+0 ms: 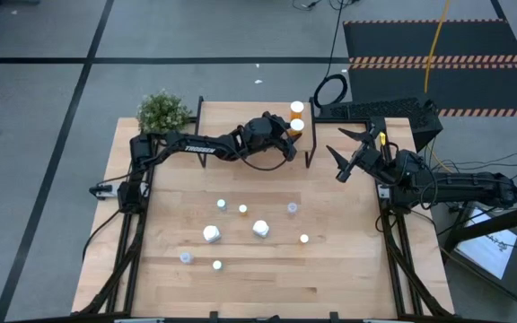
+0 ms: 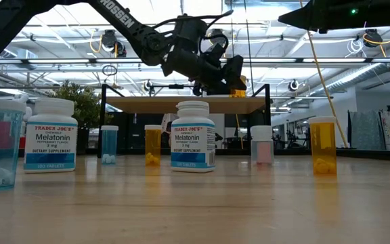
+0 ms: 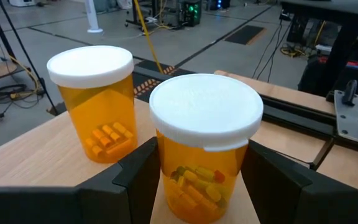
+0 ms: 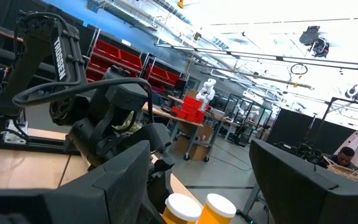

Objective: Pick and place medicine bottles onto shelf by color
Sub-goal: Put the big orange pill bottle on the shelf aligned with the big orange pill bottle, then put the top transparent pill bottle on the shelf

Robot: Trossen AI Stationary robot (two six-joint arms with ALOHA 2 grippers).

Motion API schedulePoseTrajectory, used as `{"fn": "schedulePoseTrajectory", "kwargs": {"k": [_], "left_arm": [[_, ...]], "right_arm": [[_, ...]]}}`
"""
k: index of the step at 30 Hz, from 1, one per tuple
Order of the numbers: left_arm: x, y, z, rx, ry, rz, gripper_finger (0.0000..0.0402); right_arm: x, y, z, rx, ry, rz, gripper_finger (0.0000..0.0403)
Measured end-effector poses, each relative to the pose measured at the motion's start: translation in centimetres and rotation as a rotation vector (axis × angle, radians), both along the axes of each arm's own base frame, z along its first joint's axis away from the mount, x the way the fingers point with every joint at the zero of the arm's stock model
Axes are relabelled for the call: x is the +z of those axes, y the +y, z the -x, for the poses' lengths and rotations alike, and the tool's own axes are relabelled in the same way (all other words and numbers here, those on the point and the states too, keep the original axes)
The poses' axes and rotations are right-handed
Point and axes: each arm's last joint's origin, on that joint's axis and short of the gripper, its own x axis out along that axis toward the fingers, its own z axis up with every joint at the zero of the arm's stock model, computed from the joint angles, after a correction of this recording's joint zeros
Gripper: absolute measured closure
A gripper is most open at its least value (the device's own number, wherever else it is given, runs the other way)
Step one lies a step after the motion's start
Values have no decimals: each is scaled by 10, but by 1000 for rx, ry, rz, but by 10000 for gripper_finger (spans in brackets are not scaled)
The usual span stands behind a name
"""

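left gripper (image 3: pixel 197 180) fingers around orange bottle (image 3: pixel 205 149) on shelf (image 3: pixel 36 155)

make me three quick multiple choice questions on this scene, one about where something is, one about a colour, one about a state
1. Where is the left claw?
A. over the shelf
B. at the table's near edge
C. beside the plant

2. What colour are the bodies of the two bottles on the shelf?
A. pale blue
B. orange
C. white

3. How does the right claw stand?
A. shut on a bottle
B. open and empty
C. resting flat on the table

Answers:
1 A, the high view has it at the shelf.
2 B, the left wrist view shows the held bottle and the bottle next to it both orange with white caps.
3 B, its fingers spread in the air with nothing between them.
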Motion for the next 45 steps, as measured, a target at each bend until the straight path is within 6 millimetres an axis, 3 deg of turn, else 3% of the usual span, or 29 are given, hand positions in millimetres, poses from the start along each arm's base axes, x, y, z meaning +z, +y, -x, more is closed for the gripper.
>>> {"fn": "schedulePoseTrajectory", "kwargs": {"k": [11,24,35,45], "left_arm": [[0,0,0,-2,3,-5,189],[4,-1,2,-2,6,-8,121],[49,-11,26,-11,91,7,119],[113,-62,61,-98,116,-25,119]], "right_arm": [[0,0,0,0,0,0,133],[0,0,0,1,1,0,133],[-1,0,0,1,16,-2,133],[-2,0,0,0,22,-3,133]]}}
